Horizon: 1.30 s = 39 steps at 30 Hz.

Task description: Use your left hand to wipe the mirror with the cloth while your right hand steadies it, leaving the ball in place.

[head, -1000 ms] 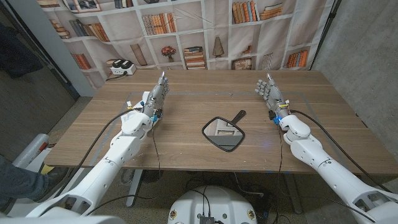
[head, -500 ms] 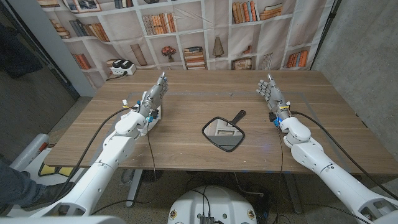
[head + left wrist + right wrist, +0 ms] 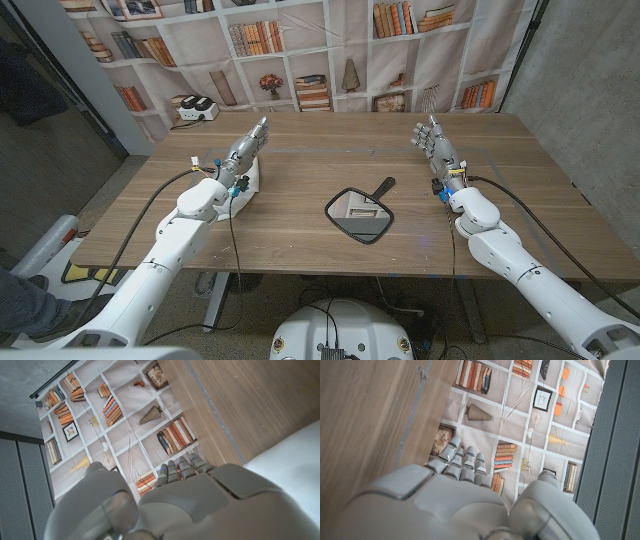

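Wooden table (image 3: 300,215) holds one mirror (image 3: 358,215); one cloth (image 3: 247,184); two hands.

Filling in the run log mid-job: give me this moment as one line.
left hand open, over white cloth | right hand open, clear of mirror | mirror mid-table, untouched | ball: not seen | wiping not started

Table (image 3: 300,215) matt wood grain; mirror (image 3: 357,214) glossy glass, blk plastic frame; cloth (image 3: 247,183) white, soft.

Head camera looks down over the table (image 3: 300,215); wrist cameras face the bookshelf backdrop (image 3: 125,425).
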### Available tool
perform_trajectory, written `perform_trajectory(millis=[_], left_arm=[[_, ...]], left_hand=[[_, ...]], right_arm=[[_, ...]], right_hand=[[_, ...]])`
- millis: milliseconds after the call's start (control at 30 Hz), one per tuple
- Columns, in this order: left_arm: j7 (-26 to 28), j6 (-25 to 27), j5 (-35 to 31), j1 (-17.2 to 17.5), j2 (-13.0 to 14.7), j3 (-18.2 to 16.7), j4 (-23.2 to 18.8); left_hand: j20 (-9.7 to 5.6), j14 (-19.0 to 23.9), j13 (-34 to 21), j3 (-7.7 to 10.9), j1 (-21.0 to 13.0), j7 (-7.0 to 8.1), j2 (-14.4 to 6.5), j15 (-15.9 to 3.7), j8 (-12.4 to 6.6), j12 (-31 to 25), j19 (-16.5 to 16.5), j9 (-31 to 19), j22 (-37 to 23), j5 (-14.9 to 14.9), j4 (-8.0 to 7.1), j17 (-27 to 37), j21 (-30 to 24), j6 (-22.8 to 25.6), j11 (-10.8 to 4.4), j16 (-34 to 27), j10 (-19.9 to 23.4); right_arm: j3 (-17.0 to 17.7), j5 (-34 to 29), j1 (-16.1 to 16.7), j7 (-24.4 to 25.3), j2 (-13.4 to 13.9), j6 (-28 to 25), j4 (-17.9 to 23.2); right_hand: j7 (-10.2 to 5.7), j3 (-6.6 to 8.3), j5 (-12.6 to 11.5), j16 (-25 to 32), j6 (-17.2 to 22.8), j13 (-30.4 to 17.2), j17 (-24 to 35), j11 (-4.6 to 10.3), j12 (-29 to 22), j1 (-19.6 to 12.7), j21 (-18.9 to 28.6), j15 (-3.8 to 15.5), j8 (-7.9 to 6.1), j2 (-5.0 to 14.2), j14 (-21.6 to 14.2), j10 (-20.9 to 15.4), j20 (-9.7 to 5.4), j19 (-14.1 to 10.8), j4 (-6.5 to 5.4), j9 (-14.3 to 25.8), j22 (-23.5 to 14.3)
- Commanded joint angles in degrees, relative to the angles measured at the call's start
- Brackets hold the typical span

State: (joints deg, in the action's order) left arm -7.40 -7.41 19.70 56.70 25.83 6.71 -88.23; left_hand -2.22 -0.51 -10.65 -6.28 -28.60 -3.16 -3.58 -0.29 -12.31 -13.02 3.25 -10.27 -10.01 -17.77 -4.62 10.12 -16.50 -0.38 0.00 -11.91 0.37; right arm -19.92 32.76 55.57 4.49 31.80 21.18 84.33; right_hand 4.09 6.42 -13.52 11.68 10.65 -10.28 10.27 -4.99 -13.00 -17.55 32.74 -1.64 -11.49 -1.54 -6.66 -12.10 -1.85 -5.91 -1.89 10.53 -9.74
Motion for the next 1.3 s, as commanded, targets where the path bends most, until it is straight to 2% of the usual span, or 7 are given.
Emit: perform_trajectory(millis=[33, 200, 333, 600, 833, 1133, 1300], left_arm=[[4.75, -1.93, -6.41, 2.73, 3.32, 0.44, -2.81], [8.9, -0.69, -10.36, 4.25, 5.28, 0.69, -5.9], [11.18, 0.57, -12.67, 5.25, 6.96, 0.74, -7.81], [14.54, 0.91, -15.37, 6.82, 8.98, 0.69, -9.02], [19.02, 1.12, -19.25, 8.1, 10.47, 0.83, -9.96], [23.68, 4.3, -25.36, 8.91, 13.18, 2.07, -12.05], [24.58, 9.01, -27.91, 9.18, 14.66, 2.76, -14.0]], left_hand=[[-2.49, 0.53, -0.09, -0.15, -0.74, 0.01, -0.04, -0.26, -0.4, -0.25, -0.58, -0.29, -0.06, 0.12, 0.37, 0.15, 0.15, 0.56, -0.16, -0.17, 0.93], [-3.14, 3.61, -0.04, -0.23, -2.42, -0.25, 0.19, -0.63, -0.81, -0.75, -3.72, -0.29, -0.04, 0.19, 1.27, 0.12, -0.14, 3.22, 0.09, -0.56, 3.96], [-3.11, 4.42, -0.03, -0.31, -2.86, -0.26, 0.29, -0.7, -0.94, -0.88, -4.64, -0.29, -0.04, 0.21, 1.5, 0.11, -0.19, 4.12, -0.04, -0.58, 4.96], [-2.77, 3.18, -0.04, -0.32, -3.74, 0.1, 0.19, -0.83, -0.2, 0.09, -3.45, -0.3, -0.08, 0.19, 1.89, 0.15, 0.84, 3.32, -0.65, 0.35, 3.67], [-2.69, 3.15, -0.04, -0.27, -4.23, 0.26, 0.11, -1.07, -0.07, 0.21, -3.38, -0.31, -0.09, 0.15, 2.12, 0.16, 1.1, 3.36, -1.13, 0.49, 3.77], [-2.37, 3.86, -0.06, -0.04, -5.49, 0.92, -0.06, -1.56, 0.05, 0.27, -3.17, -0.33, -0.09, -0.02, 2.74, 0.15, 1.6, 3.58, -1.52, 0.44, 4.31], [-2.44, 4.03, -0.08, 0.24, -6.54, 0.99, -0.24, -1.75, 0.0, 0.28, -3.11, -0.35, -0.09, -0.16, 3.26, 0.14, 1.88, 3.96, -1.91, 0.5, 4.68]], right_arm=[[-0.7, -2.45, 0.51, 0.06, 0.68, 1.35, 2.62], [-1.11, -2.93, 0.38, -0.59, 0.62, 2.16, 2.75], [-1.43, -3.46, 0.18, -0.28, 0.36, 2.12, 2.72], [-2.43, -5.97, -0.34, 1.12, -0.14, 2.17, 2.85], [-2.58, -5.67, -0.55, 0.99, -0.42, 2.15, 2.58], [-2.62, -5.89, -0.34, 2.03, -1.21, 2.61, 2.17], [-2.62, -5.83, -0.25, 2.22, -1.08, 2.12, 2.46]], right_hand=[[-0.01, 0.05, 0.02, 0.17, 0.5, -0.32, 0.32, 0.0, -0.17, -0.41, -0.37, -0.22, -0.32, -0.22, -0.65, -0.46, -1.95, -0.41, 0.34, 0.25, -0.21], [-0.1, -0.01, 0.07, 0.19, 0.63, -0.32, 0.33, 0.1, -0.2, -0.37, -0.49, -0.21, -0.32, -0.22, -0.83, -0.63, -1.93, -0.56, 0.35, 0.26, -0.22], [-0.16, -0.04, 0.1, 0.21, 0.73, -0.32, 0.34, 0.09, -0.22, -0.35, -0.58, -0.25, -0.32, -0.19, -0.99, -0.77, -1.89, -0.73, 0.35, 0.26, -0.22], [-0.27, -0.01, 0.15, 0.24, 1.15, -0.33, 0.35, 0.07, -0.26, -0.44, -0.71, -0.01, -0.39, -0.01, -1.32, -1.06, -1.99, -1.19, 0.4, 0.26, -0.23], [-0.36, 0.0, 0.18, 0.2, 1.37, -0.33, 0.35, 0.12, -0.25, -0.52, -0.85, 0.0, -0.42, 0.08, -1.44, -1.17, -1.94, -1.38, 0.45, 0.26, -0.23], [-0.4, -0.01, 0.24, 0.13, 1.49, -0.34, 0.35, 0.08, -0.18, -0.59, -1.07, -0.05, -0.38, 0.17, -1.48, -1.15, -1.92, -1.49, 0.51, 0.27, -0.24], [-0.42, -0.01, 0.26, 0.06, 1.54, -0.34, 0.35, 0.07, -0.11, -0.63, -1.19, -0.16, -0.36, 0.22, -1.43, -1.07, -1.87, -1.54, 0.54, 0.27, -0.24]])
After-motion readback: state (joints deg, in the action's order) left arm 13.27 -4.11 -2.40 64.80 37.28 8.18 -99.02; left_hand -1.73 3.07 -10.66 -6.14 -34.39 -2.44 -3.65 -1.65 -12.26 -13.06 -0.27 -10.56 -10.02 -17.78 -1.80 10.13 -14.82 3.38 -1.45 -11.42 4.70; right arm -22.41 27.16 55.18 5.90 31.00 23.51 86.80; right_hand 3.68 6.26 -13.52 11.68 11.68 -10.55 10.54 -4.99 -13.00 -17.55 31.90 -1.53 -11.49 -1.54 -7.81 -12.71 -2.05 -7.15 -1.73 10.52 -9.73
